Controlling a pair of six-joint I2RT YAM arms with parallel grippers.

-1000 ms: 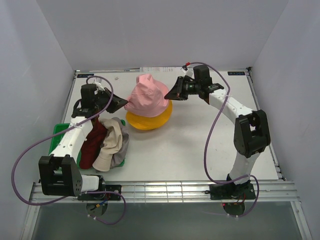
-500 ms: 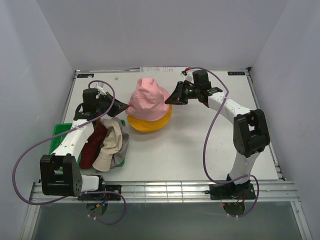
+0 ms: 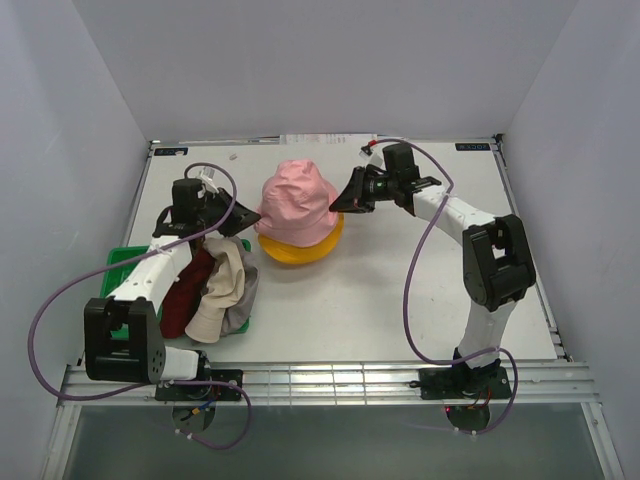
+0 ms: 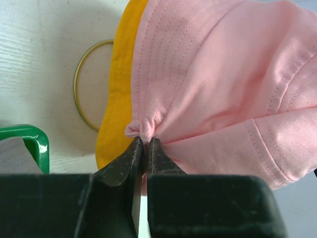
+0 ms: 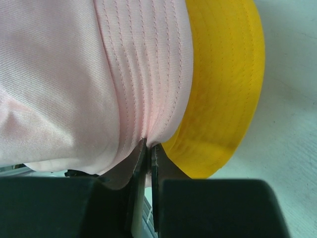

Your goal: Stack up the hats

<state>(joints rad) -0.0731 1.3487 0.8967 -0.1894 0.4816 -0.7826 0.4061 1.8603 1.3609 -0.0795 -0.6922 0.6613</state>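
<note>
The pink hat (image 3: 296, 203) sits over the yellow-orange hat (image 3: 302, 247) at the table's middle back. My left gripper (image 3: 249, 221) is shut on the pink hat's left brim (image 4: 143, 130), pinching a fold of it. My right gripper (image 3: 337, 204) is shut on the pink hat's right brim (image 5: 148, 139). The yellow-orange brim shows under the pink one in both wrist views (image 4: 116, 89) (image 5: 223, 94). The dark red hat (image 3: 183, 290), the cream-beige hat (image 3: 226, 285) and the grey hat (image 3: 243, 300) lie heaped at the left.
The green tray (image 3: 115, 270) lies under the heap at the left edge, its corner in the left wrist view (image 4: 34, 141). A gold wire ring (image 4: 86, 82) lies on the table beside the yellow-orange hat. White walls close the table on three sides.
Both grippers have lowered the pink hat down onto the yellow-orange hat. Its crown has settled from a raised peak to a rounder shape.
</note>
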